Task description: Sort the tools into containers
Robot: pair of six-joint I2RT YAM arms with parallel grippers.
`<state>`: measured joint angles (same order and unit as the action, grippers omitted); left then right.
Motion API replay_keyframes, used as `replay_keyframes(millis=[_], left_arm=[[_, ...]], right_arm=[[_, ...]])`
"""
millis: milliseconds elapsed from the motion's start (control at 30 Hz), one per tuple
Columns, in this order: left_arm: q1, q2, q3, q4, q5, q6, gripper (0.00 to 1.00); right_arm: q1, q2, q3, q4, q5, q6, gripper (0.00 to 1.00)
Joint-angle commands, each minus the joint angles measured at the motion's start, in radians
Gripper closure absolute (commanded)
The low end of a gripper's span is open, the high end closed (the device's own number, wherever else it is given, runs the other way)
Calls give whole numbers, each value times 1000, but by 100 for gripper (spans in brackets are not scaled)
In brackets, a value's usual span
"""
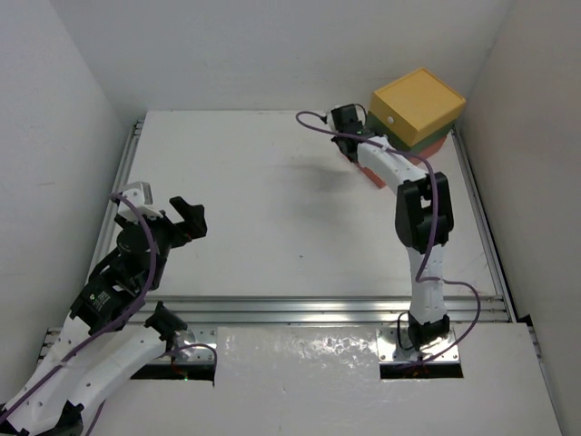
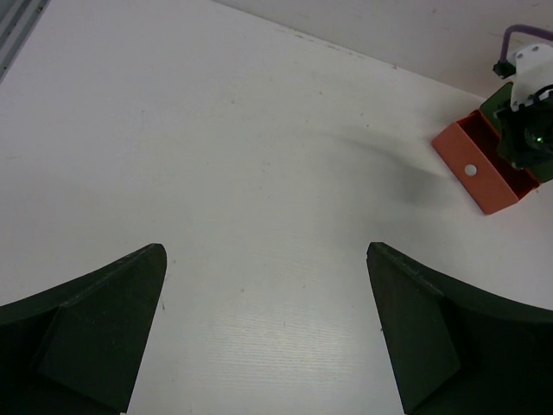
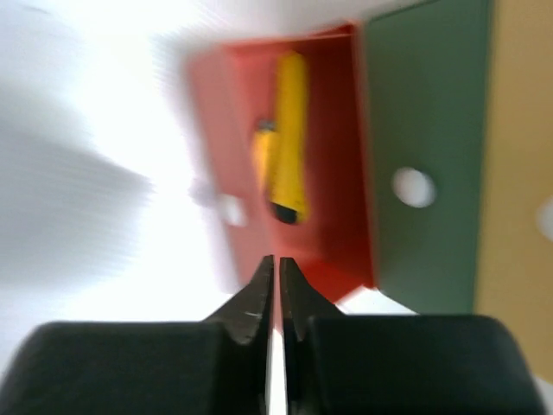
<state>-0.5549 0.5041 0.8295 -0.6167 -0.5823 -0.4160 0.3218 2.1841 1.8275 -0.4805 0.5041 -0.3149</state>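
Observation:
The stack of box drawers [image 1: 419, 107] stands at the far right, yellow on top, green and red-orange under it. The red-orange drawer [image 2: 482, 166] is pulled out; its white knob [image 3: 232, 210] faces the table. Inside it lies the flat yellow cutter [image 3: 289, 138], with a thin yellow-black tool [image 3: 261, 149] partly hidden beside it. My right gripper [image 3: 276, 262] is shut and empty, just in front of the open drawer; it also shows in the top view [image 1: 349, 136]. My left gripper [image 1: 172, 218] is open and empty over bare table at the near left. The other tools are out of view.
The green drawer front [image 3: 423, 147] with its white knob [image 3: 413, 187] is shut, right of the open drawer. White walls enclose the table on the left, far and right sides. A metal rail [image 1: 327, 309] runs along the near edge.

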Motion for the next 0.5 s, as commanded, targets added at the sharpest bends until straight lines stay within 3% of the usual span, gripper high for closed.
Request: replay_keyframes(millis=[0, 300, 467], left_arm=[[7, -6, 0, 44, 7, 14, 0], [7, -3, -3, 48, 19, 19, 0], [7, -10, -3, 51, 16, 19, 0]], right_arm=[[63, -37, -69, 58, -10, 149, 100], [40, 235, 67, 89, 296, 73, 100], [2, 263, 90, 181, 422, -1, 100]])
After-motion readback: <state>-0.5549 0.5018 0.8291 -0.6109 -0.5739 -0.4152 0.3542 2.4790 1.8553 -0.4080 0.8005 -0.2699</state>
